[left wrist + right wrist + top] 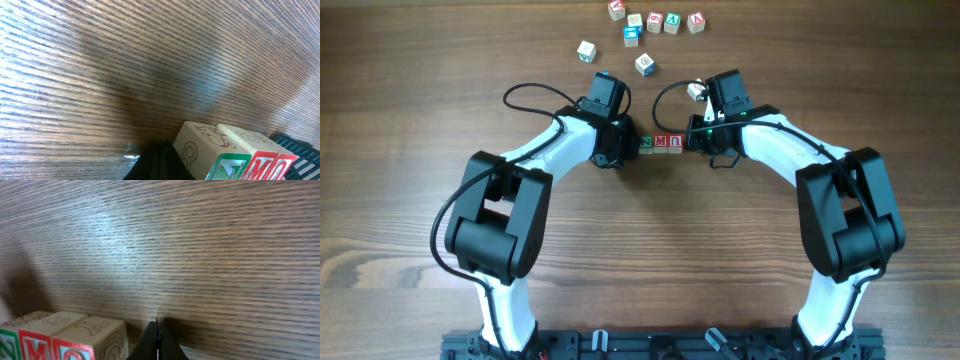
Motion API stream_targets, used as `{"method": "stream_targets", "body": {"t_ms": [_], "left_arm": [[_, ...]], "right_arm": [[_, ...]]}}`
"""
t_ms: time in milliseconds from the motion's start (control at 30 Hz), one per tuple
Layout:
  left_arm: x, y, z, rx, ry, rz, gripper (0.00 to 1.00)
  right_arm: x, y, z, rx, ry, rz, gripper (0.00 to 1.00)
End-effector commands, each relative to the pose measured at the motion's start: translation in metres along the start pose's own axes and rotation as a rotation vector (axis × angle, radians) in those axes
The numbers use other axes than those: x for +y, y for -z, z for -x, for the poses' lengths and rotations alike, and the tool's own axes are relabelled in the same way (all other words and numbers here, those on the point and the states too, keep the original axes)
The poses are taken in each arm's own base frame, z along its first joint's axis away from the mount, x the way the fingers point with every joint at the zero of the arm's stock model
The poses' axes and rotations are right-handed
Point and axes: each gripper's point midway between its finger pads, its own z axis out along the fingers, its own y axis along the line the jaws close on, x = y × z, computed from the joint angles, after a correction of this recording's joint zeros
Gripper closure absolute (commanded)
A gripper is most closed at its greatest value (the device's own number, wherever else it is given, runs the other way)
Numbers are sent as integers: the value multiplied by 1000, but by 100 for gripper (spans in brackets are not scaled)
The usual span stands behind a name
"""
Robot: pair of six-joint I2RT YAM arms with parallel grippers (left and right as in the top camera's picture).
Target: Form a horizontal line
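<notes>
On the table (410, 120), between my two claws: one row of three wooden cubes, sides touching, with the green N cube (647, 143) left, red M cube (662, 143) centre, red arch cube (676, 142) right. My left claw (634, 146), pressed together, lies just beside the N end. My right claw (691, 140), pressed together, lies just beside the arch end.

The wooden table (420, 120) bears a touching row of three lettered cubes (662, 143) between the left gripper (634, 146) and right gripper (690, 142); loose cubes (654, 21) lie scattered beyond both.
</notes>
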Motion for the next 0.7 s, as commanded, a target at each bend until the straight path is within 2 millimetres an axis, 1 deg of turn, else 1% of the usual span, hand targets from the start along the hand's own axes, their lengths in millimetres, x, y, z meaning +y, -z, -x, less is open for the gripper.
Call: {"method": "stream_targets", "body": {"t_ms": [0, 133, 300, 467, 600, 667], "left_arm": [[64, -31, -24, 46, 34, 215, 96], [71, -30, -20, 24, 32, 253, 96], [95, -22, -17, -7, 37, 366, 96], [110, -15, -9, -17, 62, 408, 96], [120, -4, 1, -25, 106, 411, 96], [124, 7, 6, -32, 128, 411, 96]], "right_arm": [[-17, -3, 6, -30, -9, -101, 95], [-27, -1, 6, -40, -10, -159, 96], [-44, 2, 7, -56, -10, -250, 96], [-45, 7, 10, -70, -11, -261, 96], [-51, 26, 19, -107, -18, -302, 95], [-58, 45, 26, -145, -24, -349, 95]]}}
